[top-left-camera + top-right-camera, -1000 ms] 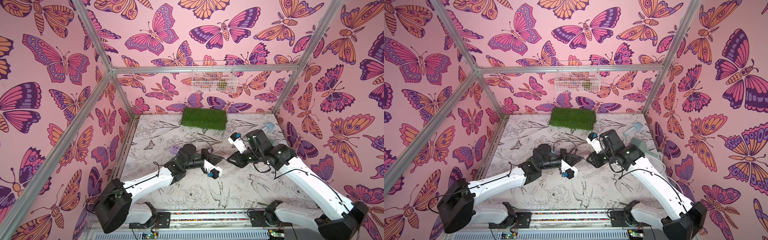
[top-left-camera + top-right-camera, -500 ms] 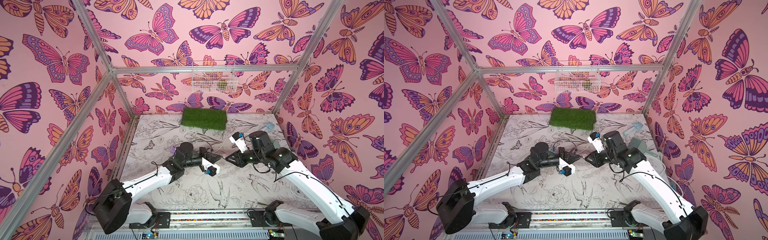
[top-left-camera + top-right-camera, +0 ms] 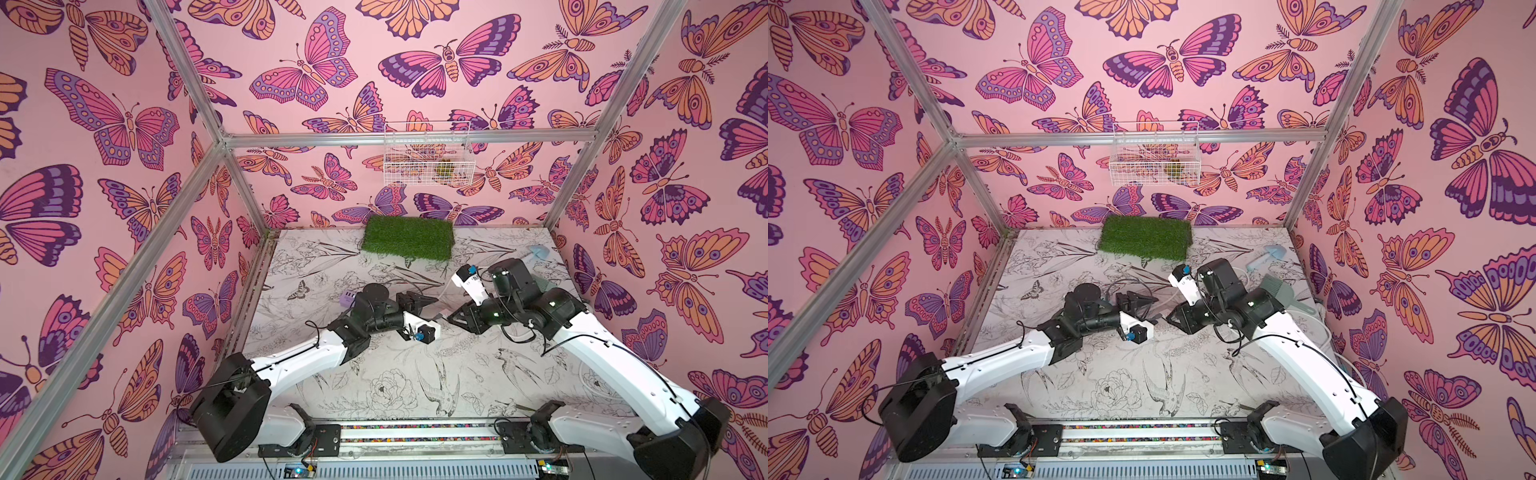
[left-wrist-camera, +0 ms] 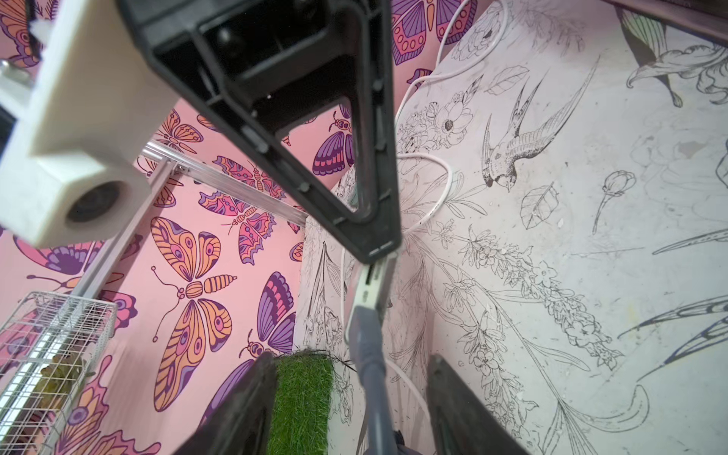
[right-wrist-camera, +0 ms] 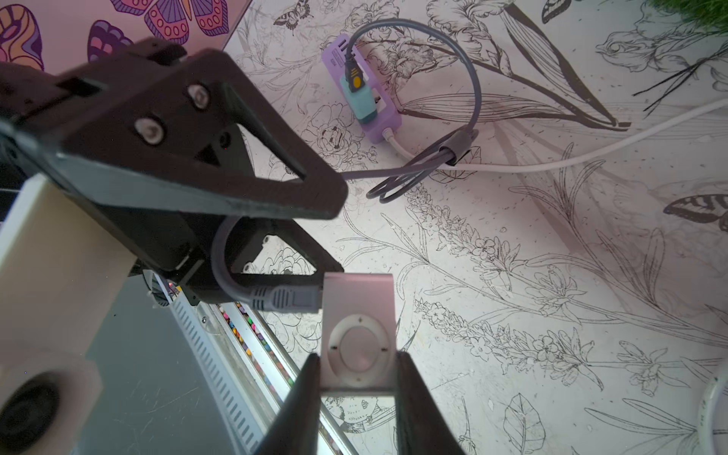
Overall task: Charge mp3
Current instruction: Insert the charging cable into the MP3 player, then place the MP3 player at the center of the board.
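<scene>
The mp3 (image 5: 357,338) is a small silvery square player with a round control wheel. My right gripper (image 5: 357,356) is shut on its two sides and holds it above the table. A grey plug (image 5: 287,297) sits in the player's edge. In the left wrist view the same plug (image 4: 366,327) meets the mp3 (image 4: 370,283). My left gripper (image 4: 348,358) is open, its jaws standing clear on either side of the grey cable. Both top views show the left gripper (image 3: 419,300) (image 3: 1138,301) facing the right gripper (image 3: 455,318) (image 3: 1173,318) mid-table.
The grey cable (image 5: 433,157) loops back to a teal adapter on a purple power strip (image 5: 360,90) (image 3: 348,297), which has a white cord. A grass mat (image 3: 408,237) lies at the back, a wire basket (image 3: 428,158) hangs above it, and a brush (image 3: 1277,291) lies right.
My left gripper has opened and let go of the grey plug, which stays in the mp3. Both arms have shifted slightly toward the back. The right grip is unchanged.
</scene>
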`<state>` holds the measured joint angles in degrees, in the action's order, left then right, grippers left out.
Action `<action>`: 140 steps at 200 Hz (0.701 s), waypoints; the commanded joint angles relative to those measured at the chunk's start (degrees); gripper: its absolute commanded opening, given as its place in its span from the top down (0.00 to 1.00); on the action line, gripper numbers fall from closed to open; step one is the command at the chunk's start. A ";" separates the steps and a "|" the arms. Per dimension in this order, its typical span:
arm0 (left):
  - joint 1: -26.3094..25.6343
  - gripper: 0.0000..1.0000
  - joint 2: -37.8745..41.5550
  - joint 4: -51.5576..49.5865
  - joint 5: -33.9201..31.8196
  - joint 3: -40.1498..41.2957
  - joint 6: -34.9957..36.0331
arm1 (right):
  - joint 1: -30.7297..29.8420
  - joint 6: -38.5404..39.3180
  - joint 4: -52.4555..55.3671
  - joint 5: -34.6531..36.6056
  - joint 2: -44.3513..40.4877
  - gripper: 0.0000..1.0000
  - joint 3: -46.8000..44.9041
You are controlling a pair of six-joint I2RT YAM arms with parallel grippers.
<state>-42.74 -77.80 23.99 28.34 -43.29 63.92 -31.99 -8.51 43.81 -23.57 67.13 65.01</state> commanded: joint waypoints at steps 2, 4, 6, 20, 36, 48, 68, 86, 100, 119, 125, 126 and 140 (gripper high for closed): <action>0.55 0.31 1.00 -0.89 -1.82 -0.44 -1.79 | 0.46 0.18 0.92 3.27 2.18 0.89 1.62; 0.60 0.29 1.12 -0.92 -1.91 -0.29 -1.96 | 0.51 0.17 1.03 3.51 2.36 0.89 1.61; 0.63 0.28 1.26 -0.95 -2.00 -0.17 -2.09 | 0.58 0.16 1.08 4.01 2.56 0.89 1.61; 0.64 0.24 2.57 -0.94 -2.59 0.58 -2.93 | 0.95 -1.15 0.78 9.23 4.05 0.89 0.67; 0.64 0.21 4.26 -2.13 -3.52 1.00 -5.29 | 1.25 -3.24 -1.45 13.11 6.12 0.88 -0.66; 0.64 0.20 7.14 -4.86 -4.36 0.95 -7.26 | 1.24 -4.93 -4.66 16.81 7.61 0.87 -2.64; 0.73 0.17 10.62 -10.19 -5.09 0.70 -10.55 | 1.27 -9.51 -12.78 24.45 9.19 0.86 -7.80; 0.99 0.13 13.00 -16.45 -5.52 -0.97 -14.59 | 1.34 -14.32 -20.27 30.66 10.57 0.87 -12.54; 1.45 0.11 14.04 -17.40 -7.34 -1.06 -17.94 | 1.34 -14.68 -26.00 33.00 12.47 0.87 -15.52; 2.51 0.11 14.86 -17.44 -9.73 -0.66 -22.42 | 1.07 -15.67 -32.04 37.65 15.21 0.87 -19.43; 2.79 0.11 15.08 -17.48 -10.53 -0.54 -23.64 | 0.88 -15.72 -33.57 38.99 15.96 0.87 -20.43; 2.81 0.11 15.15 -17.48 -10.64 -0.51 -23.83 | 0.83 -15.73 -33.90 39.19 16.03 0.87 -20.57; 3.52 0.11 15.64 -17.48 -12.97 -0.46 -26.88 | 0.60 -15.72 -37.65 41.14 17.26 0.87 -23.24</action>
<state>-40.45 -63.33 9.26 19.86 -43.48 45.15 -30.96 -22.02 17.04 9.67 82.89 44.75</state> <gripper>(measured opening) 0.887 0.309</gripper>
